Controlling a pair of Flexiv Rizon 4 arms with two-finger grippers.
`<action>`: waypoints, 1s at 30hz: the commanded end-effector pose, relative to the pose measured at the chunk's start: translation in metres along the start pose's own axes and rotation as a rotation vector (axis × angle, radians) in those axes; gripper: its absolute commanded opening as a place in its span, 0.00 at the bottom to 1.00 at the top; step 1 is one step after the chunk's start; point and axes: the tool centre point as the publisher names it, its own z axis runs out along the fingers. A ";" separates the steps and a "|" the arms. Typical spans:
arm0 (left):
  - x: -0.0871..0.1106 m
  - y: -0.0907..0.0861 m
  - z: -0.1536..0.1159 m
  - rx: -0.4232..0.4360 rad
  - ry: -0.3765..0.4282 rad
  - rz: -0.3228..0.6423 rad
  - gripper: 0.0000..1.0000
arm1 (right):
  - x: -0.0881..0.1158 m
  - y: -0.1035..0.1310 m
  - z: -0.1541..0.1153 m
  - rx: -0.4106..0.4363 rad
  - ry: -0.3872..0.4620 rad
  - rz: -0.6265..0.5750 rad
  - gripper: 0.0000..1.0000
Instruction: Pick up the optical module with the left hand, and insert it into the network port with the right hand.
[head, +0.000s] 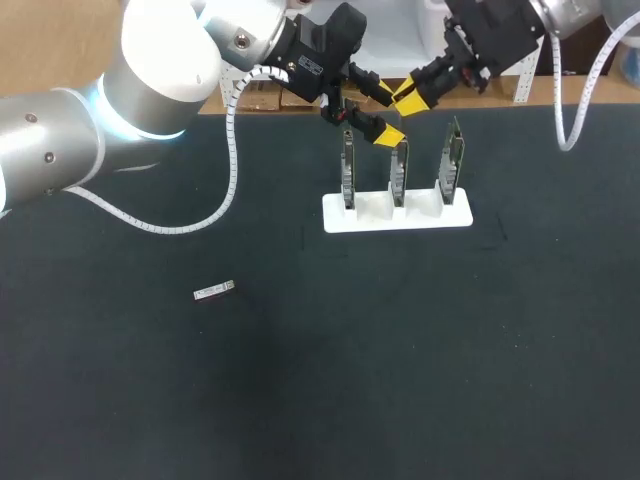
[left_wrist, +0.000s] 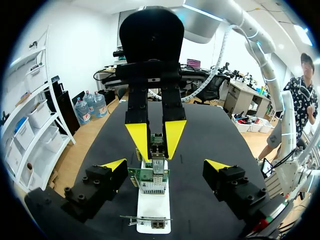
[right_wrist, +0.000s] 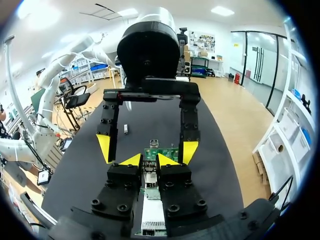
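Your right gripper (right_wrist: 149, 160) is pinched tight on the module (left_wrist: 158, 150), just above a board (left_wrist: 150, 179) in the white stand (head: 395, 213). Your left gripper (left_wrist: 166, 164) hangs above that stand, fingers spread wide, holding nothing.

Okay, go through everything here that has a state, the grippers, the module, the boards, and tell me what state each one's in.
Left gripper: open, fingers wide apart.
Right gripper: shut on the optical module.
Boards: three, upright in the white stand.
Optical module: gripped at the top of one board; whether it is seated, cannot tell.
Small silver piece: lying flat on the table, apart from the stand.
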 end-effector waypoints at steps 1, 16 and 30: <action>0.000 -0.001 0.000 -0.002 -0.001 0.001 1.00 | -0.002 0.006 -0.003 0.012 -0.007 -0.004 0.00; 0.000 -0.001 0.000 -0.002 -0.001 0.001 1.00 | 0.000 0.011 -0.002 0.019 0.005 -0.032 0.00; 0.000 -0.001 0.000 -0.002 -0.001 0.001 1.00 | 0.005 0.008 -0.001 0.024 0.012 -0.019 0.00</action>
